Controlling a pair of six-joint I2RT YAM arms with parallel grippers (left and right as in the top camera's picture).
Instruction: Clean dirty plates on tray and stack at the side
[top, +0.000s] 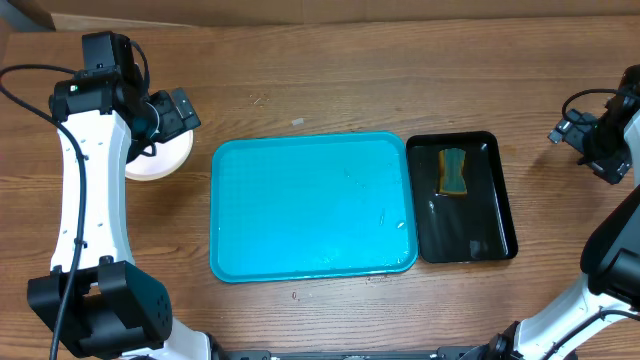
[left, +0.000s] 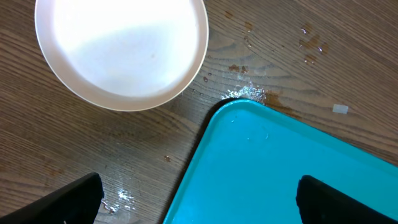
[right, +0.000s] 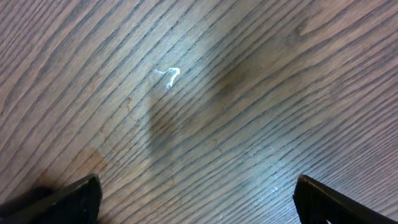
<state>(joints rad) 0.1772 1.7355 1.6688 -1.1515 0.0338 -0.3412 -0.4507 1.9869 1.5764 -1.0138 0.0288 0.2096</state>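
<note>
The turquoise tray (top: 312, 206) lies in the middle of the table with nothing on it; its corner shows in the left wrist view (left: 280, 168). A white plate (top: 160, 160) sits on the table left of the tray, partly under my left arm; how many plates lie beneath it cannot be told. The left wrist view shows its top (left: 121, 50) clean and white. My left gripper (top: 185, 108) (left: 199, 199) is open and empty, above the tray's far left corner. My right gripper (top: 600, 150) (right: 198, 199) is open and empty over bare wood at the far right.
A narrow black tray (top: 487, 235) lies right of the turquoise tray and holds a yellow-green sponge (top: 454, 171). Wet spots and crumbs (left: 249, 93) mark the wood by the tray's corner. Cardboard lines the table's far edge.
</note>
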